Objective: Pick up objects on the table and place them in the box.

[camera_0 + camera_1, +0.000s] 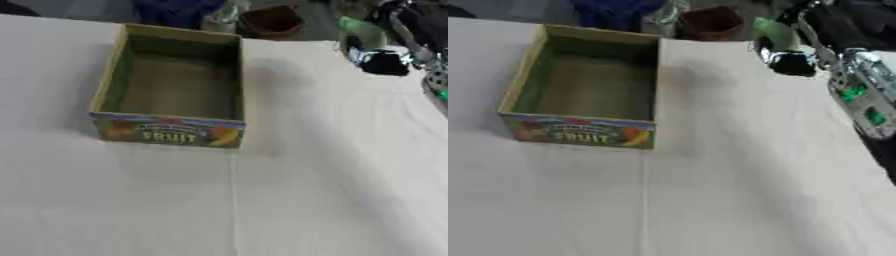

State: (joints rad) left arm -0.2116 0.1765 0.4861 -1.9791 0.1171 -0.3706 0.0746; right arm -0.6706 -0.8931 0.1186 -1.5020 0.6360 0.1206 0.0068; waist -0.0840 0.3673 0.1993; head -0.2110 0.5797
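The box (171,85) looks empty, so nothing is packed yet. The right hand (791,59) reaches far back; I cannot tell its fingers.

light: soft, even | blur: whole frame – worst upper right | shadow: faint, right of box (171,85)

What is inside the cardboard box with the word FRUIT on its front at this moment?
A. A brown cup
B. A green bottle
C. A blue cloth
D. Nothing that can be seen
D: the box stands open on the white table and only its bare floor and inner walls show.
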